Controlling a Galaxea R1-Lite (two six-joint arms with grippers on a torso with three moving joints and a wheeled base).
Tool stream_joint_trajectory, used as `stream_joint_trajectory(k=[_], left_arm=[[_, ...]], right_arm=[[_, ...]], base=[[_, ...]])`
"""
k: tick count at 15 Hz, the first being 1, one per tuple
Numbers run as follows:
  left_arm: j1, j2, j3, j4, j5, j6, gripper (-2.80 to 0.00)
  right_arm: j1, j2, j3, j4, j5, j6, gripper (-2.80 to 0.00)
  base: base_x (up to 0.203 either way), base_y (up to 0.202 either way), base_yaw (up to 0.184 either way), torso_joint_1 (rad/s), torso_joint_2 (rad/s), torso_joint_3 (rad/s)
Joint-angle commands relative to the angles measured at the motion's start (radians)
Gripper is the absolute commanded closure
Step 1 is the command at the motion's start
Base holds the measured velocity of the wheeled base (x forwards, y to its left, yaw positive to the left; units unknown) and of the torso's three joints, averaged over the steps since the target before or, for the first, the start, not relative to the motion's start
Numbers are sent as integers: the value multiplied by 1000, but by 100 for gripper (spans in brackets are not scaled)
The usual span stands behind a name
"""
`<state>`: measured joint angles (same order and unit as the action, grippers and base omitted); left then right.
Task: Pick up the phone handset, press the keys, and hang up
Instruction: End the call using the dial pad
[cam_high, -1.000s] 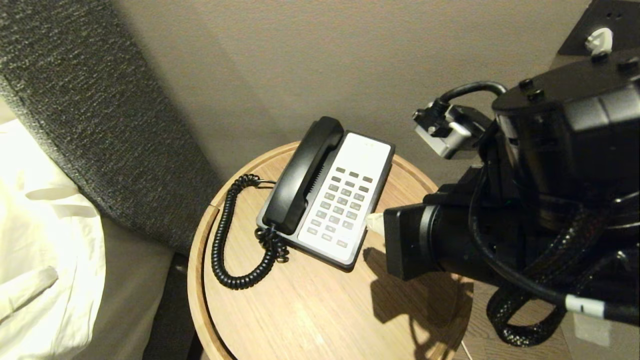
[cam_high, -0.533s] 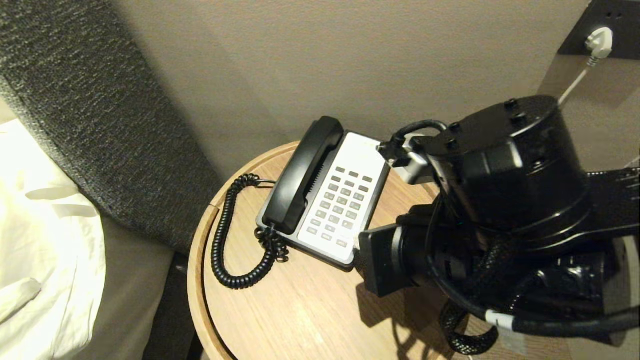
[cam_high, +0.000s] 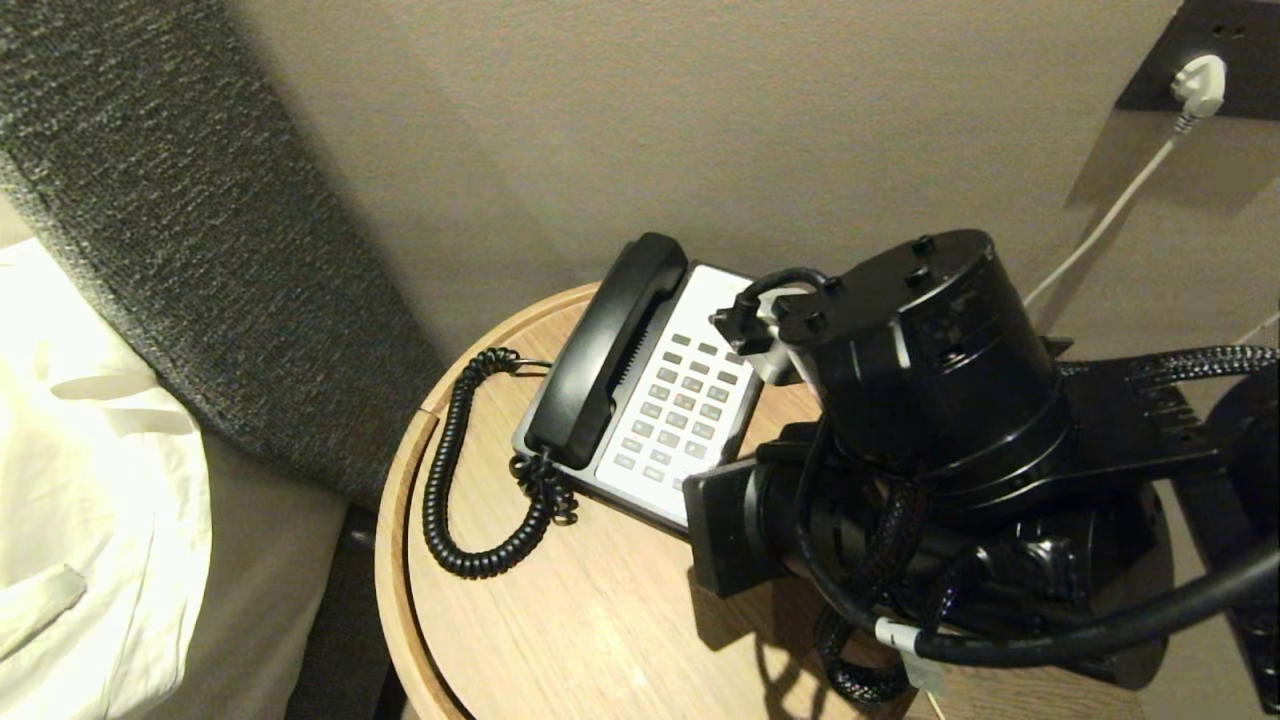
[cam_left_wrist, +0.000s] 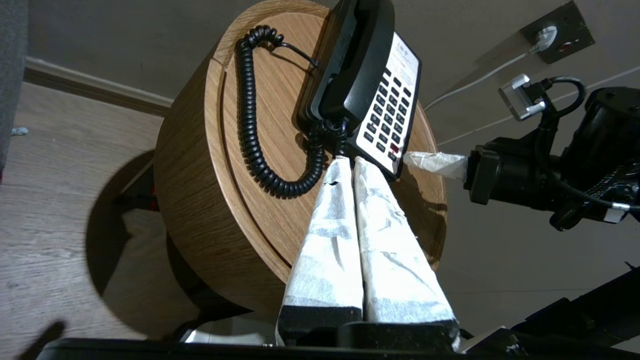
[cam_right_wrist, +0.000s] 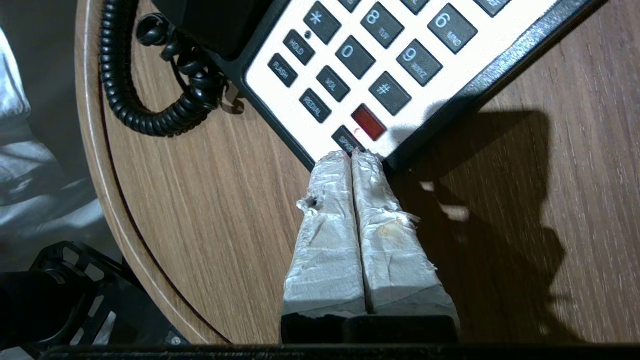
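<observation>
We are looking down at a round wooden surface (cam_high: 560, 620) with a raised rim and long grain lines. A flat phone base (cam_high: 690, 330) is sitting on it, white on top with a black edge. The phone handset (cam_high: 600, 355) is lying in its cradle along the left side of the base. It is long, black and smooth, with blocky ends. A black coiled cord (cam_high: 445, 480) is looping from the near end of the handset out over the wood and back to the base.

Rows of small dark square keys (cam_right_wrist: 355, 55) are filling the white face, and one red key (cam_right_wrist: 368, 122) is sitting near the corner. Our right gripper (cam_right_wrist: 352, 156) is reaching over the near corner of the base. Its jaws are pressed tight together with nothing between them. They are wrapped in crinkly white tape and they narrow to a point. The tips are sitting right at the lowest dark key, next to the red one; we cannot tell if they are pushing it.

Our left gripper (cam_left_wrist: 348, 162) is hanging off to the side of the surface, apart from the phone. Its taped jaws are clenched too, holding nothing.

A white plug (cam_high: 1198, 85) is sitting in a dark wall socket (cam_high: 1245, 60), with a thin white wire (cam_high: 1095, 235) running down.
</observation>
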<state>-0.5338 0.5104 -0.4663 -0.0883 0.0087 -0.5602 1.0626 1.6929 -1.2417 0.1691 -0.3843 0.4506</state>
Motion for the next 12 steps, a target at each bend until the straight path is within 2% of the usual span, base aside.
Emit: stream_joint_trajectory(k=[1, 12], left_arm=[[0, -1, 3, -1, 1, -3, 0], [0, -12, 14, -1, 1, -4, 0]], right_arm=[[-1, 8, -11, 2, -2, 2, 0], [-5, 13, -19, 3, -4, -4, 0]], base=[[0, 0, 0, 0, 0, 0], [0, 0, 0, 0, 0, 0]])
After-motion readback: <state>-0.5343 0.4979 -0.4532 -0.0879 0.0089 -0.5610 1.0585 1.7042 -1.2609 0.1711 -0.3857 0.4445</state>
